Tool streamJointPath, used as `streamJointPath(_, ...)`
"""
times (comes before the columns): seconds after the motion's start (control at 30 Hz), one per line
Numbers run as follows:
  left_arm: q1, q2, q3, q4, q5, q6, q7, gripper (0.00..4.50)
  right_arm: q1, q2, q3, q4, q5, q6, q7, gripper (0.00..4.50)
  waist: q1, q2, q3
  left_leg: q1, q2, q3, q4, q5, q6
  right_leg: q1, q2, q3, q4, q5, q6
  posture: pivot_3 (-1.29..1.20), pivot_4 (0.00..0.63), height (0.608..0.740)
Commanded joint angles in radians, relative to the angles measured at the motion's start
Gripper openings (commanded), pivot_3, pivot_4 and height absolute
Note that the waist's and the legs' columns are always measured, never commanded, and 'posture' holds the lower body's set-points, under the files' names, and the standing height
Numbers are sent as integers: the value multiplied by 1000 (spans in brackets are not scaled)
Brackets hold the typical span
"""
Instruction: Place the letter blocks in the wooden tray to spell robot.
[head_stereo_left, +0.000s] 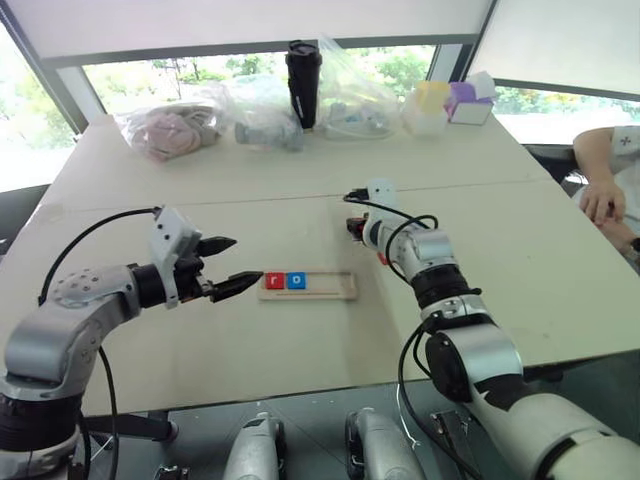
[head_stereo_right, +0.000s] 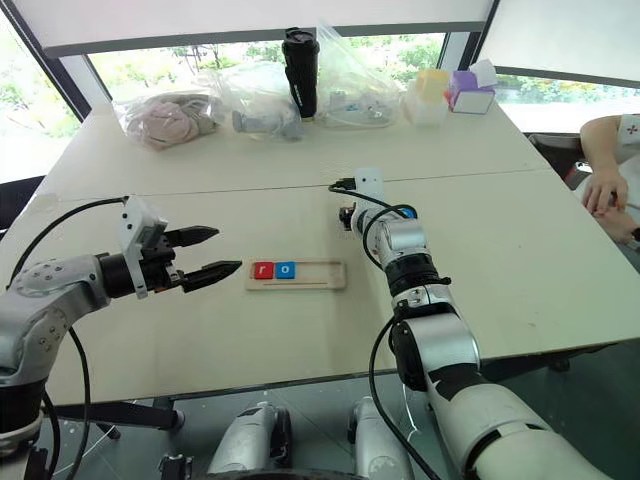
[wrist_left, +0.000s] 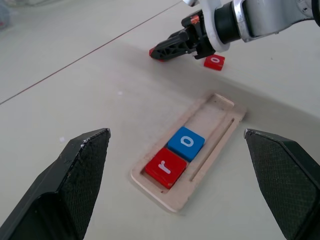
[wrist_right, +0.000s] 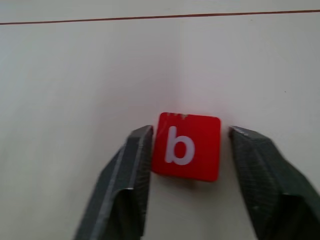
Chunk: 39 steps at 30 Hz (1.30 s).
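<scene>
Head views: the wooden tray (head_stereo_left: 307, 286) lies mid-table, a red r block (head_stereo_left: 275, 281) and blue o block (head_stereo_left: 296, 281) side by side at its left end. The left gripper (head_stereo_left: 228, 264) hovers just left of the tray, jaws wide open.

Left wrist view: the right gripper (wrist_left: 159, 51) is low at the table, jaws drawn together, beside a red o block (wrist_left: 214, 62).

Right wrist view: a red b block (wrist_right: 187, 146) sits between the fingers (wrist_right: 125, 180) — left one touching, a slight gap on the other side.

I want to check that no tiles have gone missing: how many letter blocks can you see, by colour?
Red: 3 (red r block in the wooden tray, red b block, loose red block on the table)
Blue: 2 (blue o block in the tray, blue block partly hidden behind the right arm)
Total: 5 in view
</scene>
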<state>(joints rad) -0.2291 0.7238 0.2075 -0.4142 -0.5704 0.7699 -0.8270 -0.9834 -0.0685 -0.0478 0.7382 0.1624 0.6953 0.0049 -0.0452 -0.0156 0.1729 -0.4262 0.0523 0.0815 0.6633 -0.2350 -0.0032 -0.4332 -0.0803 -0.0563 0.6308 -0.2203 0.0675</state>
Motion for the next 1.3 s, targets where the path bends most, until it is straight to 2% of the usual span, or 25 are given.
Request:
streamJointPath(0.03,-5,-2,-6,-8,7,-38,12,4500,22,20,16,19,-28,26,-11,1171,-2,0,0,0,0,0,0,0,0,0,0,0,0,0,0,0,150,740)
streamJointPath(0.17,-9,-5,-31,14,19,-66,15,4500,36,-8,15,-52,-48,25,-3,1171,0,0,0,0,0,0,-1,0,0,0,0,0,0,0,0,0,150,740)
streamJointPath(0.3,-16,2,-43,29,10,-74,-6,4500,120,-158,33,-420,-49,113,99,1171,18,3,1,-2,0,-1,-1,0,0,-1,-1,0,-1,0,0,0,150,740)
streamJointPath(0.4,-17,14,-50,35,5,-76,-28,4500,253,-292,-19,-778,83,430,211,1171,33,4,2,-9,-1,0,-1,0,0,-8,-3,1,-1,0,1,0,150,740)
streamJointPath(0.47,-18,29,-65,38,14,-81,-44,4500,336,-310,-144,-965,141,653,210,1171,34,3,2,-13,-1,0,-1,0,0,-11,-3,0,-2,0,1,0,150,740)
streamJointPath(0.57,-26,46,-91,50,22,-87,-69,4500,457,-282,-278,-1233,162,886,194,1171,33,3,2,-13,-1,-1,-1,0,0,-11,-1,-2,-1,0,2,0,150,740)
streamJointPath(0.73,-63,53,-120,70,15,-92,-100,4500,660,-163,-298,-1468,212,919,112,1171,26,5,2,-12,0,-2,-2,0,0,-12,1,-2,-1,0,-1,0,150,740)
streamJointPath(0.83,-79,60,-149,93,40,-110,-118,4500,716,-66,-284,-1508,189,919,23,1171,27,5,2,-11,0,-2,-1,-1,0,-12,0,-2,-1,0,0,0,150,740)
streamJointPath(1.0,-99,51,-174,117,54,-127,-123,4500,695,83,-243,-1509,124,919,-116,1171,28,6,3,-13,0,-2,-1,-1,0,-13,-1,-1,-2,1,-2,0,150,740)
streamJointPath(1.2,-93,51,-169,116,57,-131,-119,4500,679,145,-169,-1510,84,919,-184,1171,30,6,3,-17,-1,-1,-1,0,0,-17,-1,-1,-2,0,0,0,150,740)
streamJointPath(1.3,-84,52,-163,113,58,-132,-116,4500,675,141,-162,-1508,75,919,-189,2644,29,6,3,-17,-1,-1,-1,0,0,-17,-1,-1,-2,0,0,0,150,740)
